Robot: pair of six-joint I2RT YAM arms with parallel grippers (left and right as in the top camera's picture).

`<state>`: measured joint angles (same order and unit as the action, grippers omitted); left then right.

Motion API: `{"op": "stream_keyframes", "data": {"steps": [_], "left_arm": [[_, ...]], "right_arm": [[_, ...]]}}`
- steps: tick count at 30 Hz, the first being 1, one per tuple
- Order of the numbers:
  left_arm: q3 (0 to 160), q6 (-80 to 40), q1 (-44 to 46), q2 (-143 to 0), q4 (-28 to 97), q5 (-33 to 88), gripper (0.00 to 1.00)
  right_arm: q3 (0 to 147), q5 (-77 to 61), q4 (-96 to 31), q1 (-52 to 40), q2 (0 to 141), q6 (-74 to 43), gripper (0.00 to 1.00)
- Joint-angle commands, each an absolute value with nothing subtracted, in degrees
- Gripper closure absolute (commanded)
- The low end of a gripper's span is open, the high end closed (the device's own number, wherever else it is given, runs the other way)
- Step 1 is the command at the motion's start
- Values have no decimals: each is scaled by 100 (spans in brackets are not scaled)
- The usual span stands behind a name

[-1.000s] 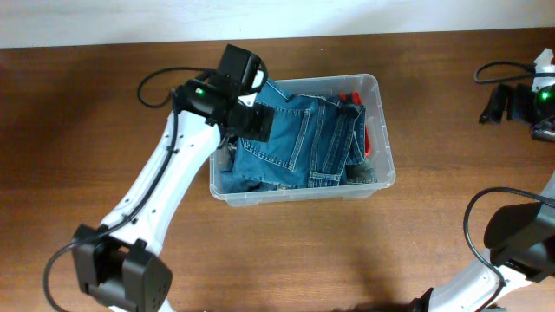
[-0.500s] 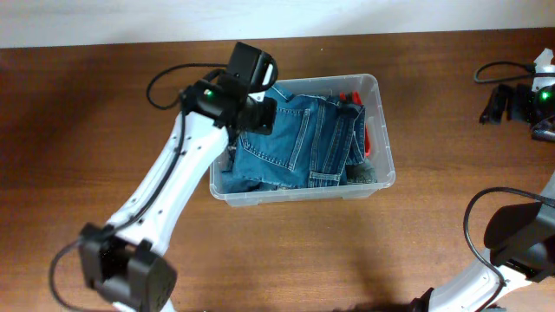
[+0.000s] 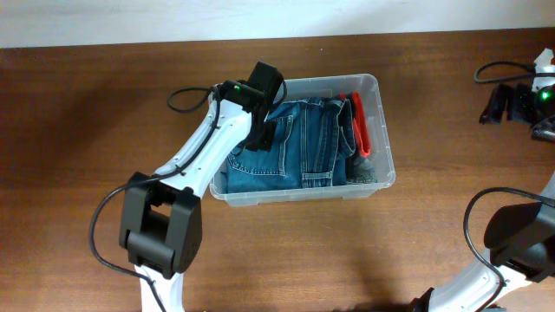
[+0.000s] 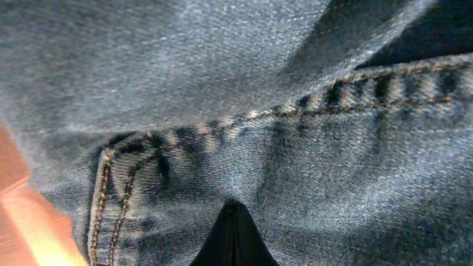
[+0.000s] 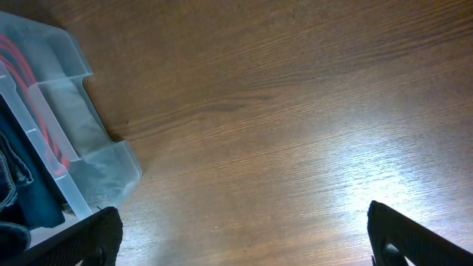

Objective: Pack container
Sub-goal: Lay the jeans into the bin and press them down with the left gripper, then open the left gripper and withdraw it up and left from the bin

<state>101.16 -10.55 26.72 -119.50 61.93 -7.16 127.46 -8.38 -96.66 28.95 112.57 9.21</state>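
On your wooden table (image 3: 87, 104), the left gripper (image 4: 233, 238) presses shut into jeans (image 3: 303, 147) inside the container (image 3: 387, 165); right gripper (image 5: 244, 244) gapes.

The clear container (image 3: 381, 87) stands in the middle of the brown counter (image 3: 87, 130), with its long sides running from 9 to 3 o'clock. Folded blue jeans (image 3: 312, 139) fill most of it, and a red thing (image 3: 361, 130) lies along the inner wall at 3 o'clock. The left arm comes up from 7 o'clock, and the left tool (image 3: 260, 139) is down on the jeans at the 9 o'clock end of the container. The right tool (image 3: 496, 104) is at 2 o'clock, over the counter and well apart from the container.
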Motion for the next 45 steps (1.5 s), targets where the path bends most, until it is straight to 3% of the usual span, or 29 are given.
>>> {"op": "stream_keyframes", "data": {"steps": [1,14,27,33,40,45], "left_arm": [[10123,-1125,2685,-12221,6259,-672,99],[11065,-2014,3083,-11032,6525,-318,99],[10991,-2038,4475,-12208,6517,119,99],[10986,-2038,4543,-12838,6661,132,99],[11646,-2034,4355,-12608,6838,-21,100],[12438,-2034,4217,-12245,6189,-495,100]], "right_arm": [[12757,-812,-9666,2891,11212,919,1],[12757,-812,-9666,2891,11212,919,2],[12757,-812,-9666,2891,11212,919,2],[12757,-812,-9666,2891,11212,919,2],[12757,-812,-9666,2891,11212,919,2],[12757,-812,-9666,2891,11212,919,2]]}}
